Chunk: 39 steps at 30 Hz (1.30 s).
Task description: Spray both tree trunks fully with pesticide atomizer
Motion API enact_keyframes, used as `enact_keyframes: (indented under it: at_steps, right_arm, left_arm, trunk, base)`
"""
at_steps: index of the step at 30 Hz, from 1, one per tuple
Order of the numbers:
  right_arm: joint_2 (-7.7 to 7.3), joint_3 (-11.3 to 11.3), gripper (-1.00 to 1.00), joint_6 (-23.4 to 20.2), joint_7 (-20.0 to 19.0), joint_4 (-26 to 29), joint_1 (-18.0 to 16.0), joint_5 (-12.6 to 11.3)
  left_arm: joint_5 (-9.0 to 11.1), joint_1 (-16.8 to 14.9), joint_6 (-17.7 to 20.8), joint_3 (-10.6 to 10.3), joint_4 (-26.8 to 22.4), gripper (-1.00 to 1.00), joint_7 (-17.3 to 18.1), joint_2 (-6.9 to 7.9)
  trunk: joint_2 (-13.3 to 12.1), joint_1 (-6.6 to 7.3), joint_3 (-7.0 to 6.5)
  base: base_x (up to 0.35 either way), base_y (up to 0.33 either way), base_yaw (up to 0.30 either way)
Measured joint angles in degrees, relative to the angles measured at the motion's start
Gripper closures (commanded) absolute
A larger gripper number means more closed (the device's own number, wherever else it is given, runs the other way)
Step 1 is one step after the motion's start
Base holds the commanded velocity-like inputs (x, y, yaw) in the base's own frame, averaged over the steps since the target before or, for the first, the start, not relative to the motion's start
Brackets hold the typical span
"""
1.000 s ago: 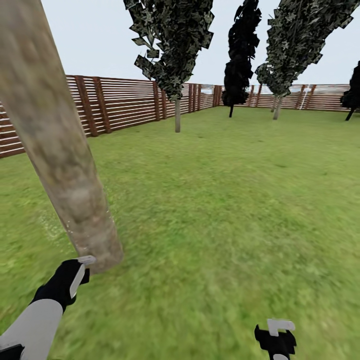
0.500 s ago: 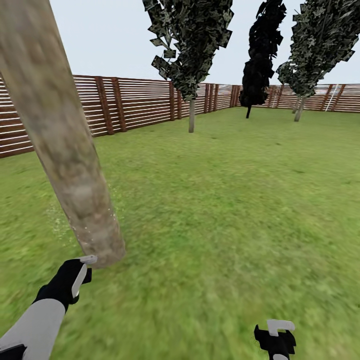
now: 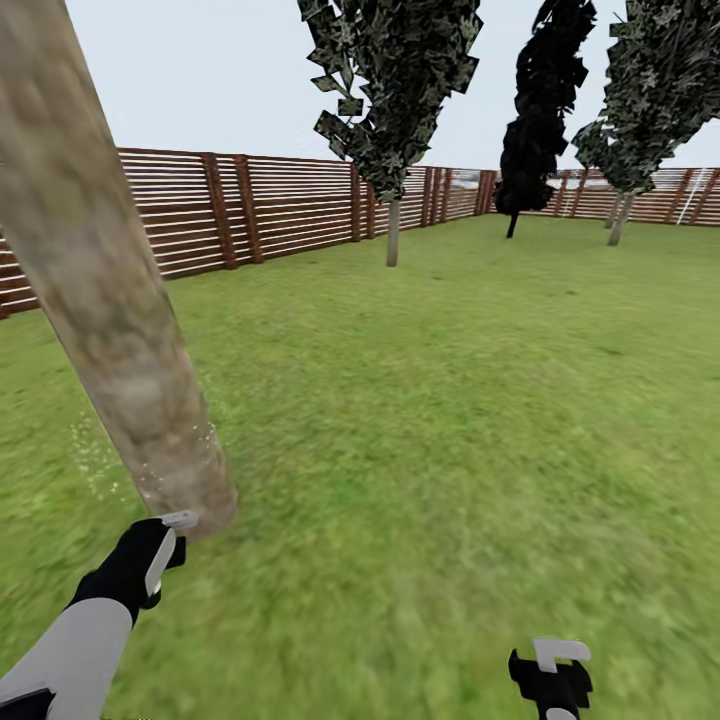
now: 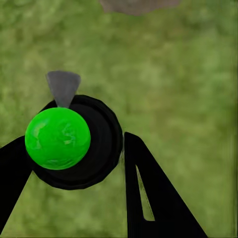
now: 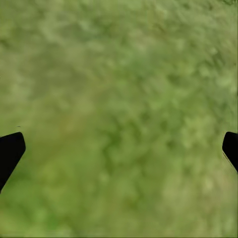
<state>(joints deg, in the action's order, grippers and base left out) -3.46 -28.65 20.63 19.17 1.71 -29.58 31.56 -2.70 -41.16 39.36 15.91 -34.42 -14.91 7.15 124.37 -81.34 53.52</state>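
The pesticide atomizer [image 4: 99, 144], a round black body with a bright green ball on top and a grey nozzle, sits between the fingers of my left gripper [image 4: 74, 151], which is shut on it. In the head view my left gripper [image 3: 158, 548] hangs right at the foot of the near tree trunk [image 3: 105, 300], nozzle toward the bark, with fine white specks around the base. A second tree [image 3: 393, 228] stands far back by the fence. My right gripper [image 3: 550, 668] hangs low over the grass, fingers wide apart [image 5: 119, 144].
Green lawn [image 3: 450, 400] stretches ahead to a reddish-brown slat fence [image 3: 260, 205]. A black cone-shaped tree [image 3: 540, 110] and another leafy tree [image 3: 620, 215] stand at the far right.
The whole view has shifted, so the far trees sit further right. Fine white specks are still around the near trunk's foot. Both arms keep their place in the picture.
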Motion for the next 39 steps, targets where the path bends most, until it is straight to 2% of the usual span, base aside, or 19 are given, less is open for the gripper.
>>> enact_keyframes:
  at_steps: [2,3,5,9,15,39]
  right_arm:
    - [-0.03,-0.05,-1.0,0.0,0.02,0.05,0.0,0.0]
    - [-0.04,-0.05,-1.0,0.0,0.01,0.06,0.0,0.0]
    - [-0.04,-0.06,-1.0,0.0,-0.03,0.06,0.01,0.0]
    - [-0.04,-0.07,-1.0,0.0,-0.02,0.06,0.01,0.0]
    - [-0.04,-0.06,-1.0,-0.01,-0.03,0.06,0.01,0.0]
    - [-0.13,-0.06,-1.0,-0.01,0.0,0.07,0.01,0.0]
  left_arm:
    - [0.19,-0.08,0.24,0.14,-0.68,1.0,0.11,-1.08]
    - [-0.29,-0.45,0.83,0.13,-1.62,1.0,0.19,-0.87]
    - [-0.3,-0.31,5.5,0.27,-7.6,1.0,0.21,-0.66]
    - [-0.33,-0.8,13.56,0.3,-15.82,1.0,0.2,-0.27]
    - [-0.11,-0.88,14.08,0.25,-16.68,1.0,0.29,0.2]
    - [-0.08,-0.9,14.21,0.03,-16.66,1.0,0.2,-0.29]
  trunk:
    - [0.0,0.0,0.0]
    - [0.0,0.01,-0.01]
    - [0.0,0.0,0.0]
    - [0.0,-0.01,0.0]
    - [0.0,-0.01,0.0]
    - [0.0,-0.01,0.0]
  base:
    - [0.205,-0.221,0.277]
    - [0.224,-0.169,0.277]
    - [0.075,-0.051,0.277]
    - [0.003,-0.002,0.277]
    - [0.04,-0.058,0.257]
    - [0.042,-0.272,0.005]
